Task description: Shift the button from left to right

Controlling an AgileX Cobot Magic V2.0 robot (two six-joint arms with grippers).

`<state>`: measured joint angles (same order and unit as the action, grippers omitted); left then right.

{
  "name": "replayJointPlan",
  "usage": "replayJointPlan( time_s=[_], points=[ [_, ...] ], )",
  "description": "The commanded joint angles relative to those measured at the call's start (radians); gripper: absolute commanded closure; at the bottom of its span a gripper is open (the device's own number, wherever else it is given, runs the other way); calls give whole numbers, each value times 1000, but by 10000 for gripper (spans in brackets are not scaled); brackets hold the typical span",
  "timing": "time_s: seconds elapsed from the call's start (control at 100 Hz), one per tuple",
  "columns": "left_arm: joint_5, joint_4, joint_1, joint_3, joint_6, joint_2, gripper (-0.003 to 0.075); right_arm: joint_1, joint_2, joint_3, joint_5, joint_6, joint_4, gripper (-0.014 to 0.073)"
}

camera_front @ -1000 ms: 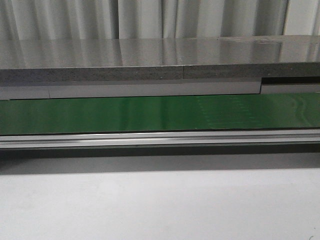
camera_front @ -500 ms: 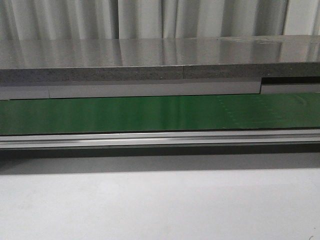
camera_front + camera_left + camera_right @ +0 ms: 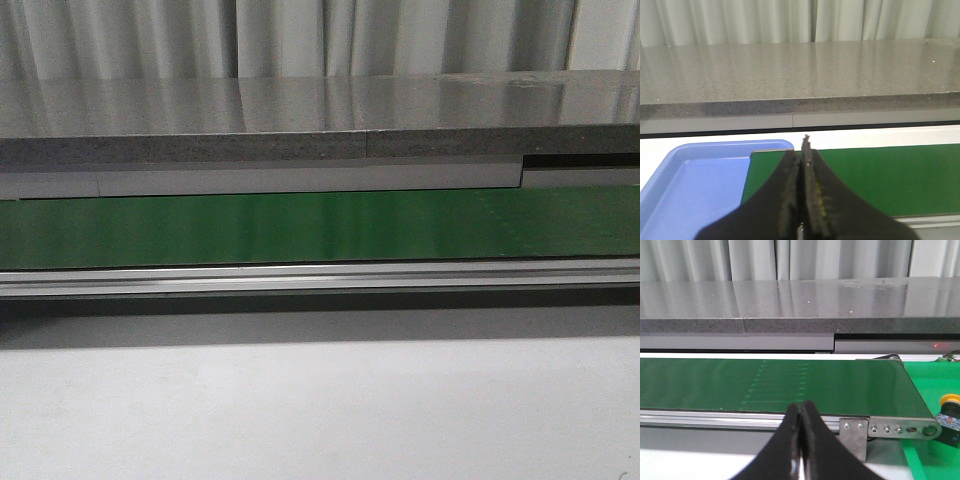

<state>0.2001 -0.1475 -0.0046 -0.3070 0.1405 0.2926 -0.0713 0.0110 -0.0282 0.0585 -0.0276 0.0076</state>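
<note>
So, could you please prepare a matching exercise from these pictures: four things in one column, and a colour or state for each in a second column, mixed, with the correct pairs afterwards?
Things:
1. conveyor belt
2. tray
3. button
4. left gripper

Descriptions:
A. yellow cap
B. shut, holding nothing
C. green
D. blue

Pairs: 1-C, 2-D, 3-A, 4-B

faint pale marks on green conveyor belt shifted further right
</note>
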Motion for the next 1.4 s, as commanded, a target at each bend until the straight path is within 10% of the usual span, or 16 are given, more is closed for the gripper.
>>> replayJointPlan(
  time_s=[0.0,1.39],
  points=[
    [-83,-11,-7,-27,-5,5,741,0,19,18,-69,-2,-13,660],
    [-180,124,-7,149,-129,-155,741,0,19,18,-69,-2,-13,660]
  ],
)
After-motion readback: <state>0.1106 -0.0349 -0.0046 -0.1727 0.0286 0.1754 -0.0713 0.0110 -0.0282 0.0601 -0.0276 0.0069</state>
